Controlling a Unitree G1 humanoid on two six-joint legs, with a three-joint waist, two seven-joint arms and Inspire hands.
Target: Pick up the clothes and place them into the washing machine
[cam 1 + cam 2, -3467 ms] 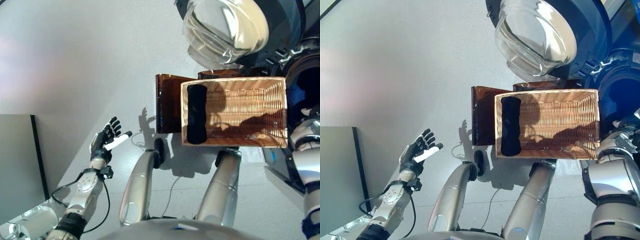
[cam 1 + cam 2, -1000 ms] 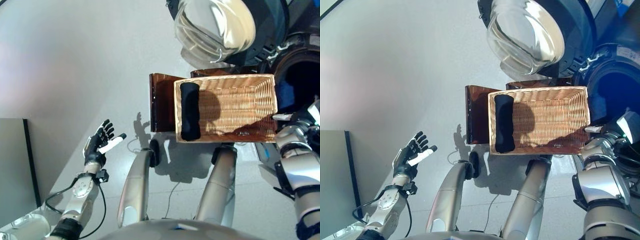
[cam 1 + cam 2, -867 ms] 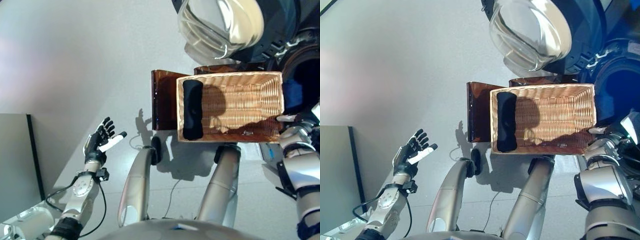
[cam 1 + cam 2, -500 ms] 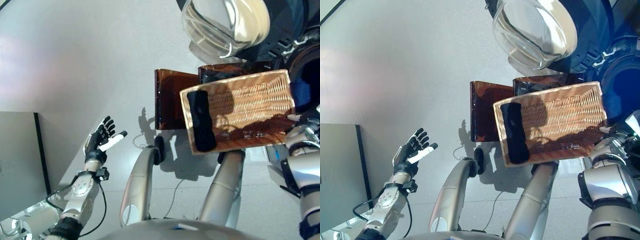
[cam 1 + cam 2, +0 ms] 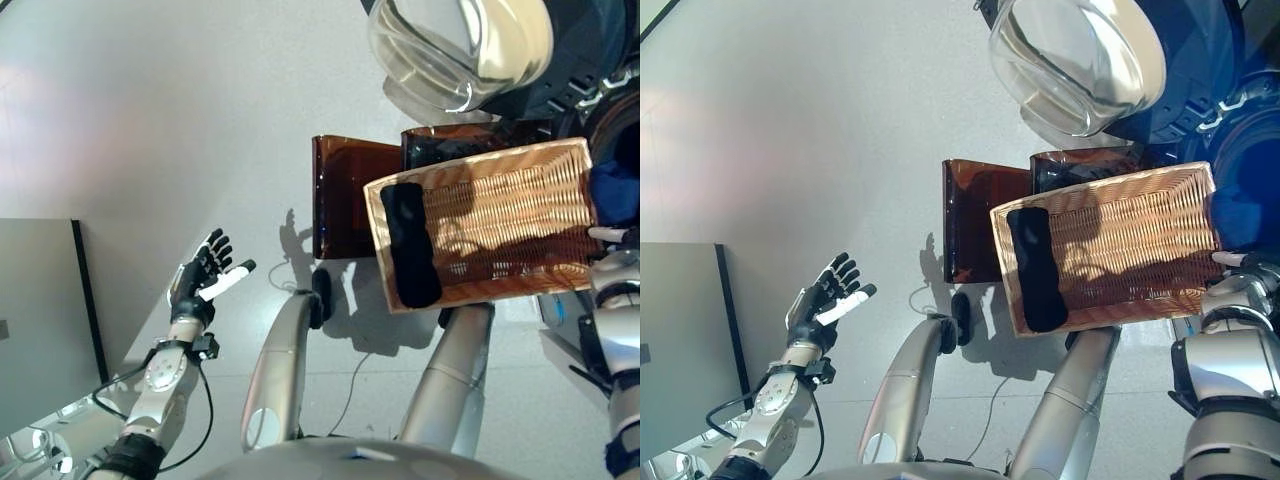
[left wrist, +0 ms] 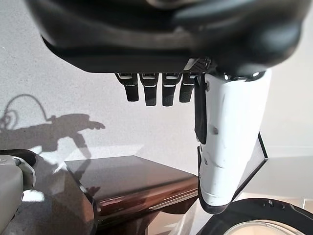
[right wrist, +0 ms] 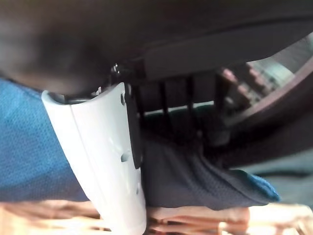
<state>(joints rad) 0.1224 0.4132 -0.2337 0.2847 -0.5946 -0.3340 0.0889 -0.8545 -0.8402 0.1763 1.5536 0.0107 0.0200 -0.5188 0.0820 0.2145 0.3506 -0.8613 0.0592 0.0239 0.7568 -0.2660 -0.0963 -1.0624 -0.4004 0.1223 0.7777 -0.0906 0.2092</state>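
Note:
A wicker basket (image 5: 500,215) sits askew on a brown stand (image 5: 345,195), below the washing machine's open glass door (image 5: 460,45). A rolled black cloth (image 5: 410,245) lies across the basket's left end. At its right end a blue cloth (image 5: 1240,215) hangs by the dark drum opening (image 5: 615,130). My right hand (image 5: 1228,260) is there, and in the right wrist view the blue cloth (image 7: 195,183) is pinched between its white thumb (image 7: 107,161) and its fingers. My left hand (image 5: 200,285) is held open over the floor far to the left, holding nothing.
A flat grey panel (image 5: 35,320) lies on the floor at the far left. Bare grey floor (image 5: 180,120) spreads left of the stand. The machine's dark body (image 5: 1200,70) fills the upper right corner.
The basket has turned on its stand and now lies slanted, its right end further up. My right hand stays at that end on the blue cloth. The left hand has not moved.

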